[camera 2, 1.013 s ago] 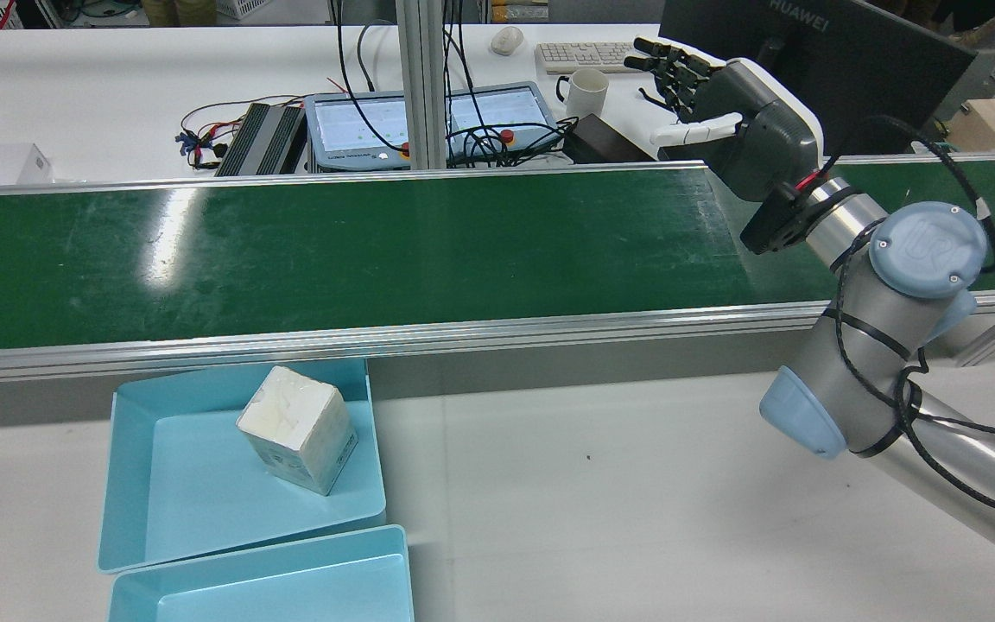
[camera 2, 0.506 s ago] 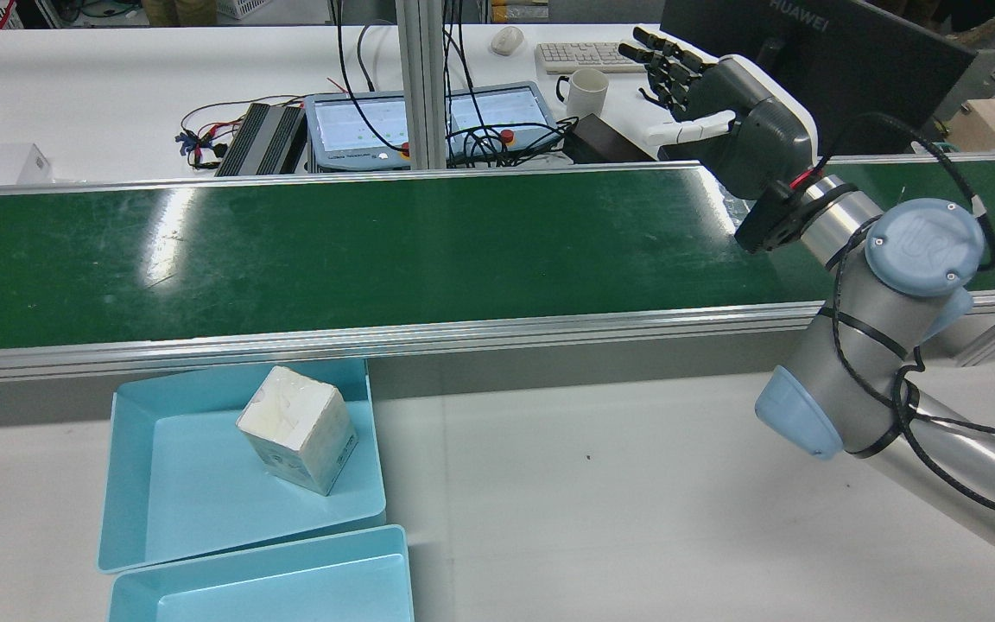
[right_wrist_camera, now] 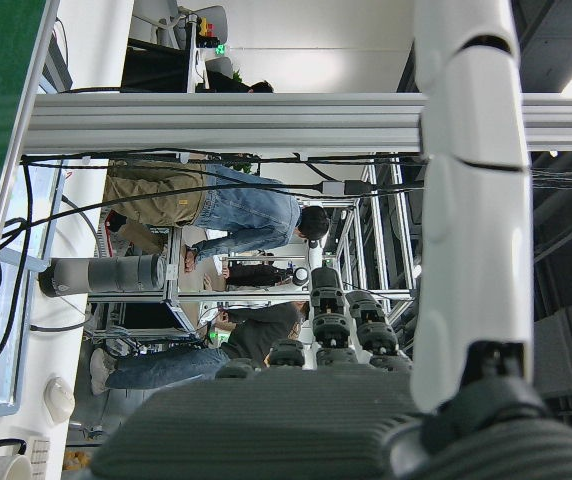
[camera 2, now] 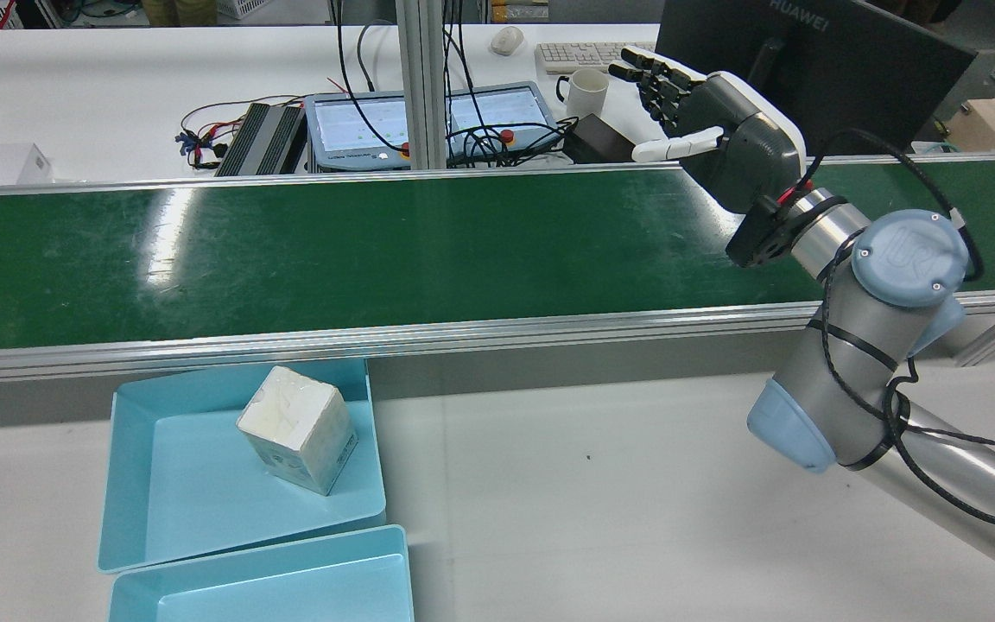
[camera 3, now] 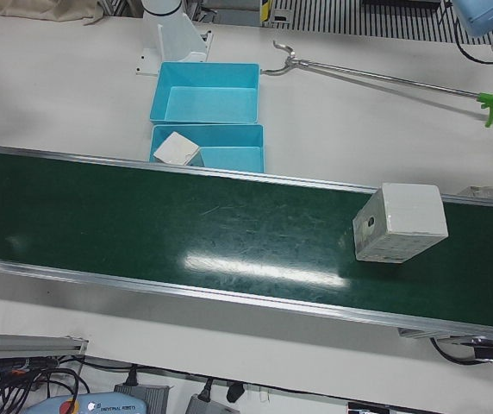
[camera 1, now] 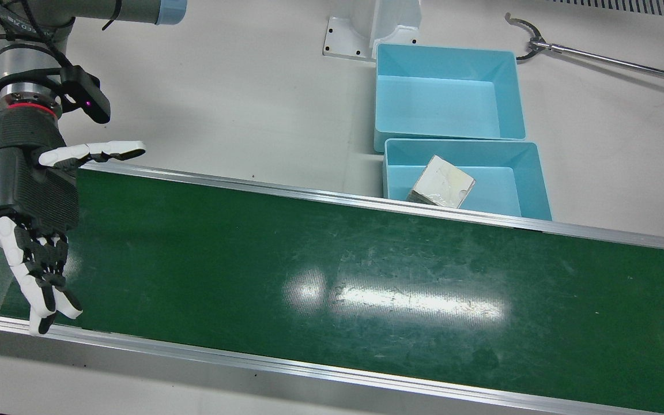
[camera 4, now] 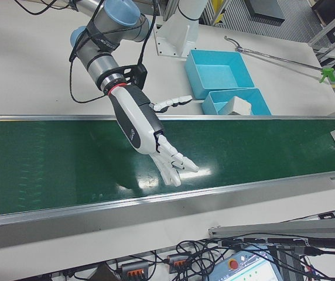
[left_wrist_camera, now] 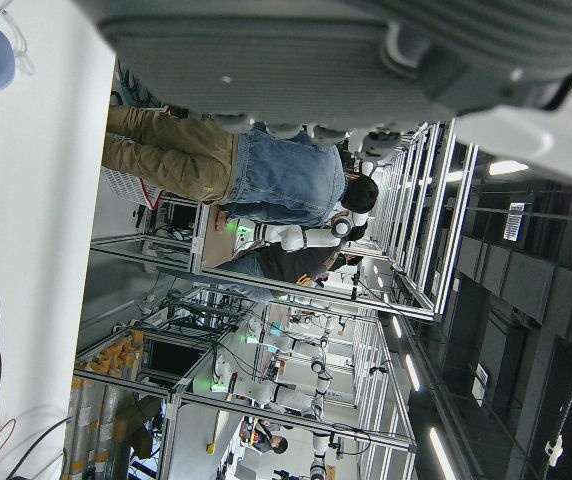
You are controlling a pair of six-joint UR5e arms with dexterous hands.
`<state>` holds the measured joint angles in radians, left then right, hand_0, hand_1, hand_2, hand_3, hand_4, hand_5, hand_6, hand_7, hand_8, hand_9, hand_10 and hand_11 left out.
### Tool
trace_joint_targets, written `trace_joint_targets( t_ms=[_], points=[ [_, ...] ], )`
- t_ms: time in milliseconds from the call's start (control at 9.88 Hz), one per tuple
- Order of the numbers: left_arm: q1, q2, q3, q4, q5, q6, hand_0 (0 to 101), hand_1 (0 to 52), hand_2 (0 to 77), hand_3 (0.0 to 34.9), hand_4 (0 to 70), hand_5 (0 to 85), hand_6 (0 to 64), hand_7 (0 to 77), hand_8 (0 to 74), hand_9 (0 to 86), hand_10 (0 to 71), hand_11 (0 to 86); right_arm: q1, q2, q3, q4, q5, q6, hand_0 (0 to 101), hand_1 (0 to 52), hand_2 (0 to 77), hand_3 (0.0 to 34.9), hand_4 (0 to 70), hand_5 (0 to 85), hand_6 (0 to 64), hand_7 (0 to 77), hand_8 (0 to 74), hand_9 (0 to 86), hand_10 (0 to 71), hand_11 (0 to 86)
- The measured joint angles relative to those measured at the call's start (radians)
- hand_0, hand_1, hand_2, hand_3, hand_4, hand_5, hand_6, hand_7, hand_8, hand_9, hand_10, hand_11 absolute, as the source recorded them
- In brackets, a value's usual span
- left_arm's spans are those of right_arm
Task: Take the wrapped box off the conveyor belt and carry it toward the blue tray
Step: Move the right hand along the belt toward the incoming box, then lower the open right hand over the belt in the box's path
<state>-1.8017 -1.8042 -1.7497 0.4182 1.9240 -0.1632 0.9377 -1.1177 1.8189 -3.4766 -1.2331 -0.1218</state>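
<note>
Right hand: the right hand (camera 1: pixel 29 196) hangs above the conveyor belt (camera 1: pixel 366 276) at the robot's right end. Palm faces sideways along the belt, fingers spread, thumb out to the side, nothing held. It looks like a waiting pose for a box to ride in.
Left hand: the grey palm, fingertips and part of the thumb show in its own camera. Its fingers stand open.
Task box: the wrapped box on the belt (camera 3: pixel 400 222) sits well apart from the right hand, far down the belt past the trays. Only the left-front view shows it whole.
Box in tray: a second wrapped box (camera 2: pixel 297 428) lies tilted in the near blue tray (camera 2: pixel 186 484), well to the hand's left across the belt rail.
Far tray: the other blue tray (camera 1: pixel 447 98) touches the first and holds nothing.
Materials: belt is matte green, scuffed, with glare patches and aluminium rails. Boxes are cube-like with pale creased wrapping, likely slippery. Trays are smooth, rigid plastic.
</note>
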Motion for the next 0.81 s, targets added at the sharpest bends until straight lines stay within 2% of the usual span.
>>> trace_joint_targets(
  t_ms=[810],
  points=[
    [0.000, 0.000, 0.000, 0.000, 0.000, 0.000, 0, 0.0, 1.1, 0.0, 0.5, 1.1, 0.5, 0.5, 0.5, 0.5, 0.5, 0.5, -0.019, 0.001, 0.004, -0.001, 0.007, -0.009, 48, 15.8, 9.8, 0.0, 9.3, 9.3, 4.4, 16.4, 2.2, 3.8, 0.0, 1.1]
  ],
)
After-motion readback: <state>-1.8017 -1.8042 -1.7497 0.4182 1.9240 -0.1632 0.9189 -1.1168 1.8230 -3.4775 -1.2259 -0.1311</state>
